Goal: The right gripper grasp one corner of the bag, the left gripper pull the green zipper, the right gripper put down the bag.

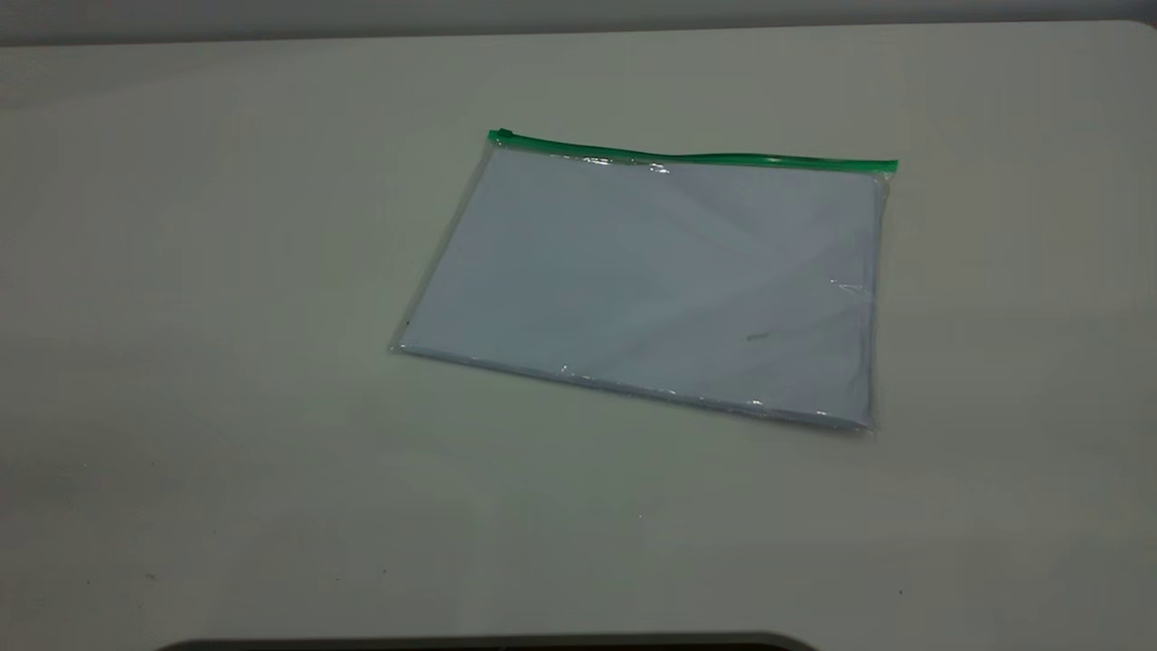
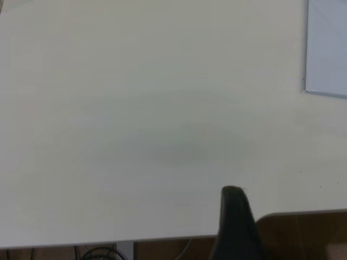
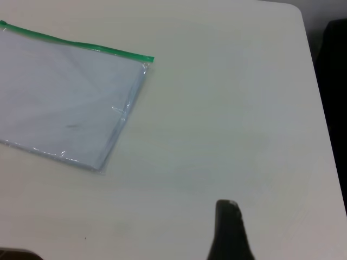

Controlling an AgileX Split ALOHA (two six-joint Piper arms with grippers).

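The bag (image 1: pixel 651 280), a clear pouch with white paper inside, lies flat on the pale table, right of centre. The green zipper (image 1: pixel 696 158) runs along its far edge, with the slider tab (image 1: pixel 500 136) at the left end. Neither gripper shows in the exterior view. The left gripper (image 2: pixel 233 216) shows in the left wrist view as one black tip above the table's edge, well away from a corner of the bag (image 2: pixel 328 49). The right gripper (image 3: pixel 227 227) shows as one black tip over bare table, apart from the bag (image 3: pixel 65 103) and its zipper (image 3: pixel 81 44).
The pale table (image 1: pixel 226 362) carries nothing but the bag. A dark rounded shape (image 1: pixel 488 644) lies along the near edge. The table edge (image 2: pixel 162 238) has cables and brown floor beyond it in the left wrist view. The table's rounded corner (image 3: pixel 297 11) shows in the right wrist view.
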